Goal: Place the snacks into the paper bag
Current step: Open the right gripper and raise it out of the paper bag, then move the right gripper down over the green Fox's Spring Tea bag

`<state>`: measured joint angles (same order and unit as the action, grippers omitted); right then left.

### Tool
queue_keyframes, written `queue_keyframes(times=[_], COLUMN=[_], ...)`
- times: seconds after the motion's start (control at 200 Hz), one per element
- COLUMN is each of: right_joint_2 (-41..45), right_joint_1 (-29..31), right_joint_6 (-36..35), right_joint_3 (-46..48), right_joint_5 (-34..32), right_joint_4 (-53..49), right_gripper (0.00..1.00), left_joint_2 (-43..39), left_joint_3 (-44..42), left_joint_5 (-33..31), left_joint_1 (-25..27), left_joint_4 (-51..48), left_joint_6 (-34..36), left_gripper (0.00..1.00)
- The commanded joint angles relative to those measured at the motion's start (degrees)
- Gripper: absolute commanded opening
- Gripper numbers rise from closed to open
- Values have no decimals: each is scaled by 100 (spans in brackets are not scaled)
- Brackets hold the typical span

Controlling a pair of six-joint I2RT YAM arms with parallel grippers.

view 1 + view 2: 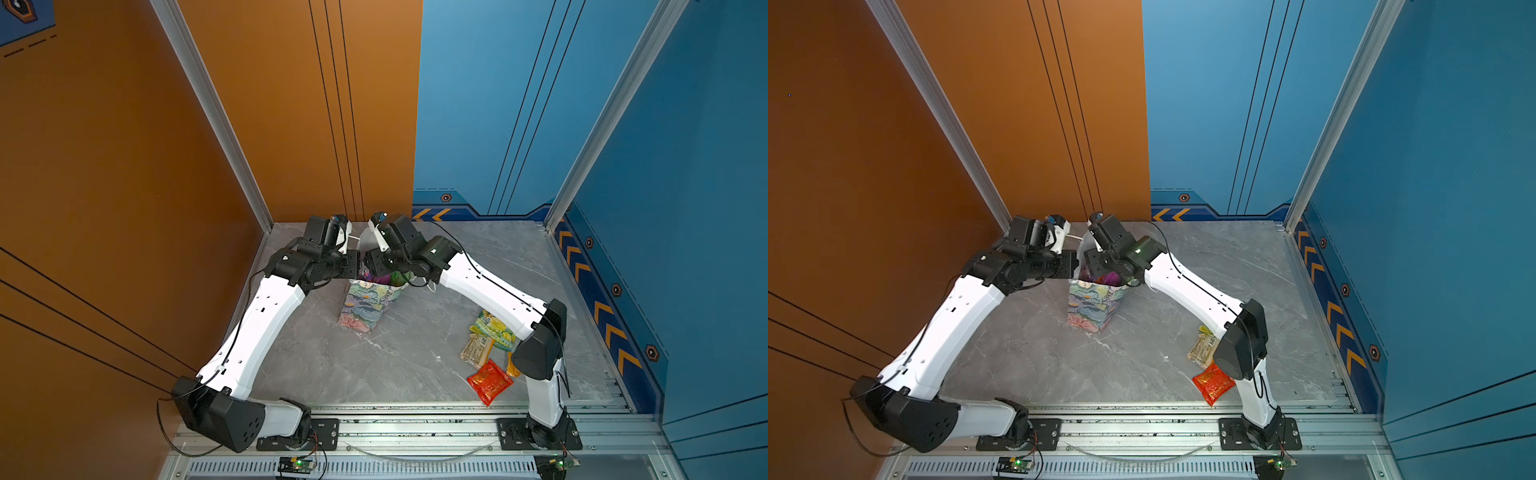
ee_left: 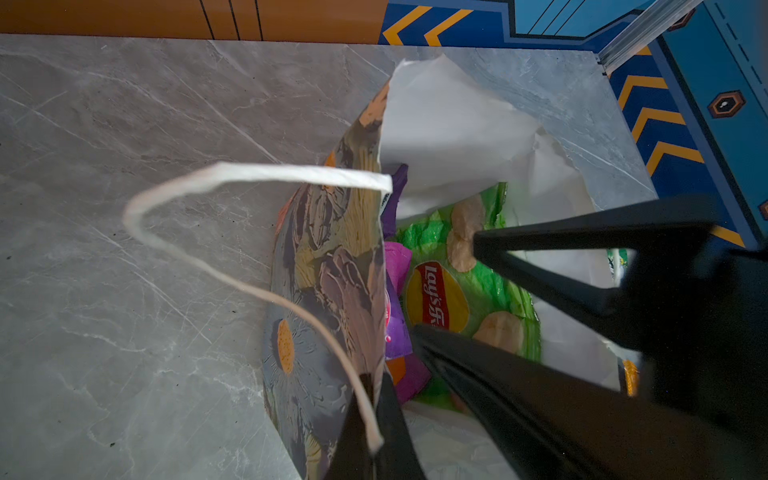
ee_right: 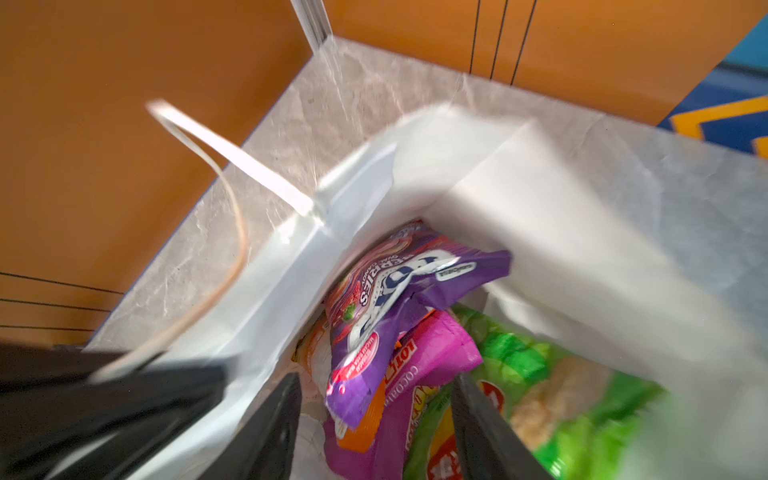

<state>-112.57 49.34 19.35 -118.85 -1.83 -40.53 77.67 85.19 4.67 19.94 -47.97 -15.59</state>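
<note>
paper bag (image 1: 360,308) upright, long axis vertical, mouth up

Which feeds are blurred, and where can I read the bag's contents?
Right wrist view: motion-smeared, purple candy packet partly legible. Left wrist view: sharp but dim, green Lay's packet clear inside the floral paper bag. Both top views: sharp, its mouth mostly covered.

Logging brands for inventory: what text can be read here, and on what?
"Lay's": green packet, in the bag.
"BERRIES": purple packet; rest blurred.
"LOT": magenta packet, cut off.
Red packet, tan packet, yellow-green packet, orange packet: too small to read.
</note>
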Motion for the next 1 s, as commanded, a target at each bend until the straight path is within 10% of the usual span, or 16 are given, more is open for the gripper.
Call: queue_keyframes(times=[0.0, 0.496, 0.881, 0.991], right_joint_2=[388, 3249, 4842, 4970], right_joint_1=[-6, -250, -1605, -2094], right_joint_6=[38, 220, 781, 1198], right_joint_3=[-80, 2691, 4757, 5164], right_joint_5=[-323, -1575, -1727, -1774], right_joint_4=[-316, 804, 827, 666], right_gripper=[60, 63, 72, 88], left_joint_2=[-172, -132, -112, -120], left_joint_3=[36, 29, 25, 25], left_joint_5=[3, -44, -54, -32], left_joint_1=[27, -8, -52, -52], left_joint_4=[172, 166, 168, 173], left_joint_6=[106, 120, 127, 127], left_gripper=[4, 4, 4, 3])
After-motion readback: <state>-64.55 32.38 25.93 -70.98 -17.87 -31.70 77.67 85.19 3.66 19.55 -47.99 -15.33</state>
